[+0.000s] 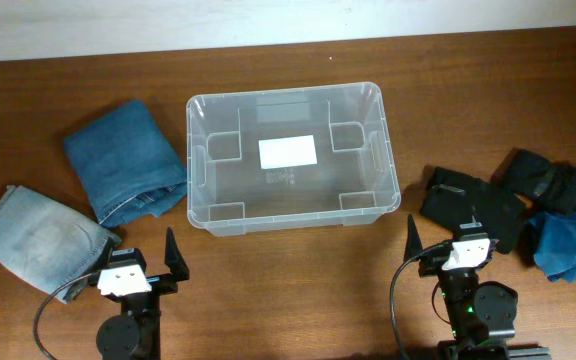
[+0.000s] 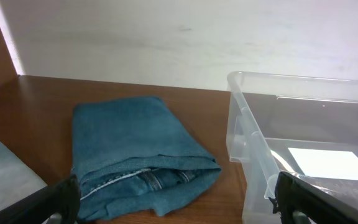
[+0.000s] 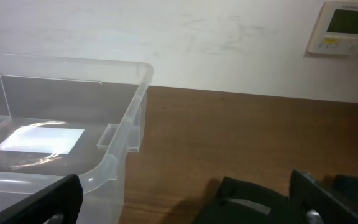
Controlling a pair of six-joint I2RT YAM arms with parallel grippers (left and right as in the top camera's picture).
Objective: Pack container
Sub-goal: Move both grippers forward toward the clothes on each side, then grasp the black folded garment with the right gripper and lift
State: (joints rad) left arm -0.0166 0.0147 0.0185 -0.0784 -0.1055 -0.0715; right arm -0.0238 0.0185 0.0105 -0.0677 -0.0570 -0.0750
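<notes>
The container [image 1: 200,165] is a clear plastic tub with a white label [image 1: 288,152] on its bottom, standing empty at the middle of the table. It also shows in the left wrist view [image 2: 253,134] and the right wrist view [image 3: 129,118]. My left gripper [image 1: 140,262] is open and empty near the front edge, in front of the tub's left corner. In its wrist view the jaws [image 2: 179,208] frame folded dark blue jeans [image 2: 135,149]. My right gripper [image 1: 450,245] is open and empty at the front right. Its jaws [image 3: 185,205] frame the tub's corner and a black garment [image 3: 253,202].
Folded dark blue jeans [image 1: 126,160] lie left of the tub, light blue jeans [image 1: 38,235] further left and nearer. Black garments [image 1: 473,205] and a blue cloth [image 1: 568,235] lie right of the tub. A white wall runs behind the table.
</notes>
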